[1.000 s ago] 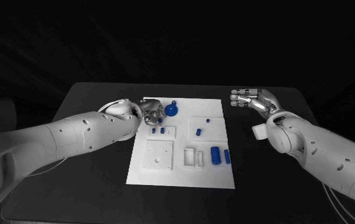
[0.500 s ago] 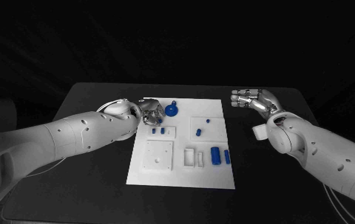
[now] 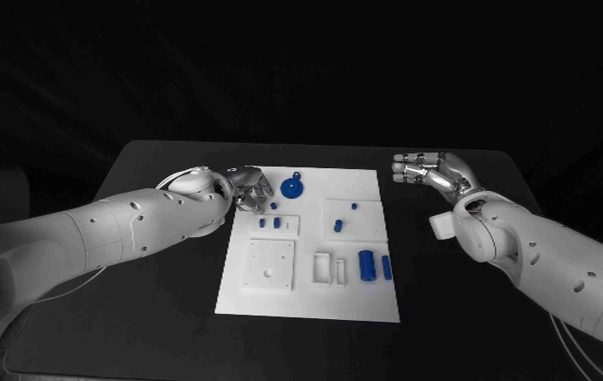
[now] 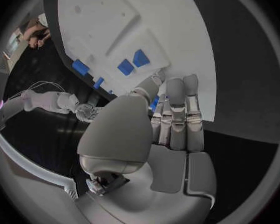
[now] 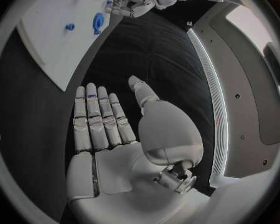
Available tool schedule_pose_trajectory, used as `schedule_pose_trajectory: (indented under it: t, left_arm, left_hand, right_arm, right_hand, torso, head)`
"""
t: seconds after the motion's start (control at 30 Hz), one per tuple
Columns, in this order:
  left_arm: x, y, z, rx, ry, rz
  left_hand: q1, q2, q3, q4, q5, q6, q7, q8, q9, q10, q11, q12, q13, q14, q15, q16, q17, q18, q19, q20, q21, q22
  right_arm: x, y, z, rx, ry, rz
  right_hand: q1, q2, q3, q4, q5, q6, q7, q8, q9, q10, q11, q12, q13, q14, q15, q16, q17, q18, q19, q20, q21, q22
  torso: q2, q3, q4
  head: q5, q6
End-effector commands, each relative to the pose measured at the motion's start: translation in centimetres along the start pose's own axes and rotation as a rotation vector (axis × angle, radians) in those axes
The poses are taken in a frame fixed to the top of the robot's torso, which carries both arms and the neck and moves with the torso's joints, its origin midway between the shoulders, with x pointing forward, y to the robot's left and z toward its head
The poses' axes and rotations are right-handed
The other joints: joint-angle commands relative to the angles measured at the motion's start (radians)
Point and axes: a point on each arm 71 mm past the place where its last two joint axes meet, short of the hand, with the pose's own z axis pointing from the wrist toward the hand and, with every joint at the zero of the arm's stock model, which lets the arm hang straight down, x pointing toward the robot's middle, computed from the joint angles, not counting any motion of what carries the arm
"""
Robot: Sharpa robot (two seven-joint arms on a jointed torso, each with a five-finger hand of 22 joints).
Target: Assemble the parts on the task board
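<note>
We see the white board (image 3: 308,250) in the middle of the black tabletop (image 3: 151,311), with small blue parts (image 3: 367,264) lying on it. Our left hand (image 3: 252,187) is over the board's far left corner, just beside a round blue part (image 3: 292,189); its fingers (image 4: 177,114) are curled together, and we cannot tell if they hold something. Our right hand (image 3: 427,170) is beside the board, well apart from it, with fingers (image 5: 99,119) straight and holding nothing.
</note>
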Motion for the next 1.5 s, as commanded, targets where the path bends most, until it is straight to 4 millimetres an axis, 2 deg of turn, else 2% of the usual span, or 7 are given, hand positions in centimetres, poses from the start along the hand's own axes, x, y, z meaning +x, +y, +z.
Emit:
schedule_pose_trajectory:
  t: [0.03,0.13,0.37,0.8,1.03,1.23,1.5]
  left_arm:
    - [0.2,1.2,-0.3,-0.033,-0.003,-0.003]
    - [-0.7,1.8,-0.5,-0.034,-0.070,-0.052]
    - [-4.3,3.8,-1.2,-0.011,-0.229,-0.301]
    - [-7.6,5.2,-3.1,0.078,-0.280,-0.967]
    - [-7.8,4.0,-3.9,0.154,-0.274,-1.060]
    - [-7.8,2.9,-4.4,0.191,-0.276,-1.082]
    - [-7.6,1.6,-4.7,0.224,-0.274,-1.092]
  left_hand:
    - [0.014,0.003,-0.007,0.000,0.000,0.011,0.007,0.000,0.000,-0.021,0.017,-0.003,-0.002,-0.003,0.004,0.000,-0.002,0.000,0.001,0.005,-0.006,0.020]
    - [0.020,0.022,0.025,-0.005,-0.015,0.145,0.054,0.016,0.007,0.065,-0.007,0.002,-0.001,-0.023,-0.010,-0.036,-0.019,-0.002,-0.007,-0.003,-0.005,0.022]
    - [0.003,0.059,0.010,0.006,-0.008,0.252,0.048,0.021,0.009,0.200,-0.053,0.019,0.002,-0.026,-0.037,-0.124,-0.051,-0.052,-0.043,-0.036,-0.037,0.009]
    - [-0.063,0.070,0.041,0.009,0.011,0.195,0.076,0.007,0.005,0.036,0.018,-0.002,-0.002,-0.087,0.047,-0.703,-0.233,-0.058,-0.183,0.039,-0.271,-0.155]
    - [-0.070,0.068,-0.058,0.036,0.007,0.167,0.074,0.007,0.005,-0.030,0.044,0.000,-0.002,-0.084,0.106,-1.038,-0.223,-0.054,-0.252,0.108,-0.318,-0.432]
    - [-0.046,0.093,-0.125,0.020,0.016,0.167,0.079,0.007,0.005,-0.031,0.047,0.000,-0.002,-0.128,0.121,-1.042,-0.227,-0.046,-0.230,0.123,-0.313,-0.673]
    - [-0.047,0.113,-0.158,-0.004,0.019,0.169,0.080,0.006,0.005,-0.037,0.051,0.000,-0.002,-0.152,0.129,-1.042,-0.229,-0.043,-0.200,0.129,-0.308,-0.838]
  right_arm:
    - [0.5,0.1,0.1,-0.011,0.034,-0.036]
    - [0.9,0.3,0.1,-0.018,0.055,-0.086]
    - [2.5,0.6,0.4,-0.036,0.152,-0.335]
    - [6.0,2.5,2.2,-0.089,0.279,-0.787]
    - [7.7,3.1,2.7,-0.106,0.301,-0.978]
    - [9.2,3.0,2.9,-0.095,0.338,-1.124]
    - [10.4,2.5,3.0,-0.070,0.375,-1.230]
  right_hand:
    - [0.012,-0.001,0.015,-0.023,-0.010,0.000,0.001,-0.004,-0.001,-0.006,0.000,-0.004,-0.001,-0.004,-0.003,-0.004,-0.001,-0.009,-0.005,-0.001,0.001,-0.001]
    - [0.031,-0.007,0.079,-0.048,-0.017,0.045,-0.004,-0.003,0.000,0.007,-0.007,-0.006,-0.002,0.034,-0.017,-0.003,-0.001,-0.004,0.032,-0.014,0.011,0.000]
    - [0.021,-0.051,0.245,-0.048,-0.022,0.119,-0.019,0.003,0.005,0.090,-0.038,-0.003,0.000,0.156,-0.068,0.014,0.017,0.003,0.141,-0.062,0.040,0.004]
    - [0.059,-0.081,0.235,-0.045,-0.051,0.176,-0.041,0.001,0.004,0.137,-0.073,-0.007,0.000,0.394,-0.161,0.233,0.216,0.045,0.443,-0.162,0.186,0.057]
    - [0.051,-0.094,0.249,-0.047,-0.072,0.184,-0.047,0.000,0.004,0.118,-0.074,-0.007,0.000,0.383,-0.170,0.524,0.426,0.074,0.548,-0.181,0.289,0.124]
    - [0.041,-0.109,0.291,-0.045,-0.094,0.179,-0.050,0.000,0.004,0.090,-0.068,-0.007,0.000,0.347,-0.162,0.680,0.534,0.073,0.558,-0.184,0.394,0.204]
    - [0.037,-0.117,0.290,-0.042,-0.104,0.173,-0.051,0.000,0.004,0.071,-0.063,-0.008,0.000,0.333,-0.157,0.723,0.535,0.076,0.553,-0.181,0.460,0.262]
  torso:
    - [0.000,0.0006,-0.0004]
    - [0.000,0.0018,-0.0009]
    - [-0.001,0.0018,-0.0005]
    - [-0.001,-0.0027,-0.0010]
    - [-0.004,-0.0097,0.0009]
    - [-0.007,-0.0190,0.0057]
    - [-0.005,-0.0142,0.0030]
  head:
    - [-0.003,0.002]
    - [-0.007,0.007]
    - [-0.011,0.015]
    - [-0.017,0.032]
    - [-0.018,0.040]
    - [-0.023,0.040]
    - [-0.016,0.044]
